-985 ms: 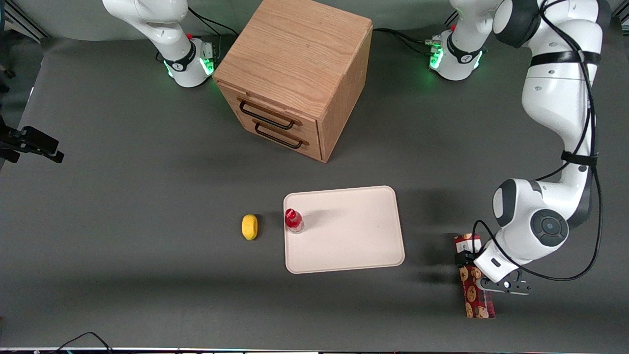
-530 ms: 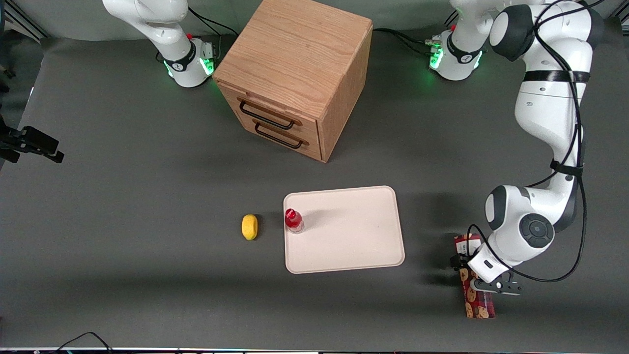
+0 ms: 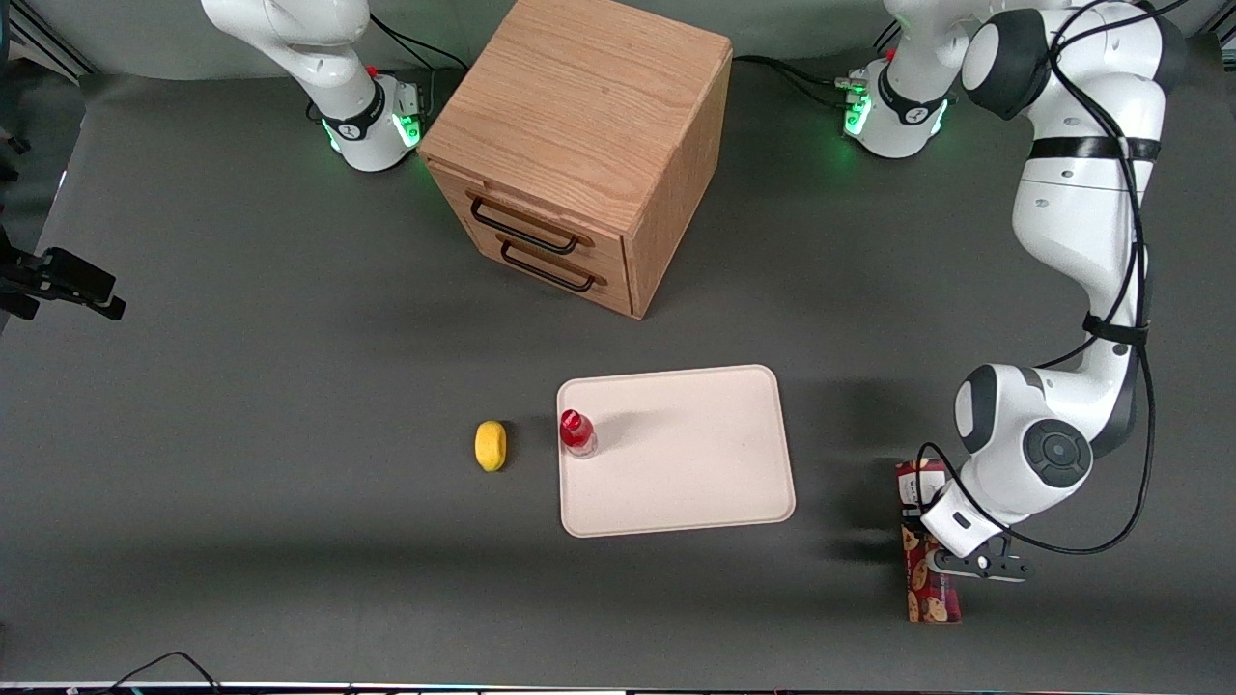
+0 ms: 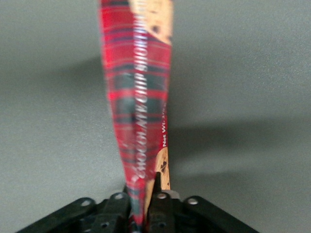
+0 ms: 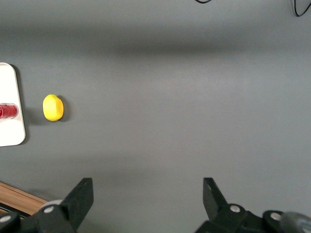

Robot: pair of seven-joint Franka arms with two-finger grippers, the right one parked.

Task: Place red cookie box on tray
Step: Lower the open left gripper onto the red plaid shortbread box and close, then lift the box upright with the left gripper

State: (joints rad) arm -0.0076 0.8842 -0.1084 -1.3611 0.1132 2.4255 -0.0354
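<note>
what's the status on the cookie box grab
Gripper shut on red cookie box, toward working arm's end. Tray mostly bare, small red-capped bottle at its edge.

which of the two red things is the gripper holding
The red cookie box, long and narrow, clamped in the gripper. The small red-capped bottle stands untouched on the tray.

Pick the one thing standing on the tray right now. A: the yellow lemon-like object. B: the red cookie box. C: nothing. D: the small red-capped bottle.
D: the red-capped bottle stands on the tray near one edge, while the red cookie box is off it, clamped in the gripper jaws toward the working arm's end.
</note>
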